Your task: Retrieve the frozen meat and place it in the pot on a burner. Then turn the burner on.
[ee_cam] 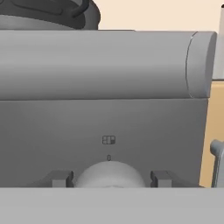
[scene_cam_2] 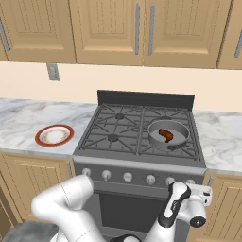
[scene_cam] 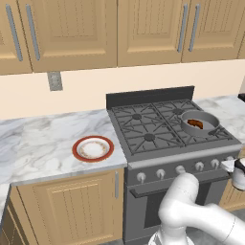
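- Frozen meat (scene_cam_2: 166, 134) already down inside the pot (scene_cam_2: 168, 134), seen as a small reddish-brown piece on the grey bottom; same in the left base view, meat (scene_cam: 195, 124) in pot (scene_cam: 199, 123).
- Pot parked on the stove's (scene_cam_2: 113, 137) right-hand front burner, short handle toward the front edge, so placing looks done and only ignition remains.
- Gripper (scene_cam_2: 198, 201) brought low in front of the stove's right end, level with the row of control knobs (scene_cam_2: 150, 179), presumably because that end of the row serves the pot's side.
- From the hand view: one rounded knob (ee_cam: 109, 174) centred between the two dark fingers (ee_cam: 59, 178), one on each side of it, spread about as wide as the knob; contact with the knob hard to judge, nothing clearly gripped.
- Small mark (ee_cam: 108, 140) printed above that knob, too small to read.
- Red-rimmed plate (scene_cam: 93, 149) left on the counter (scene_cam: 38, 143) to the left of the stove, well apart from the pot.
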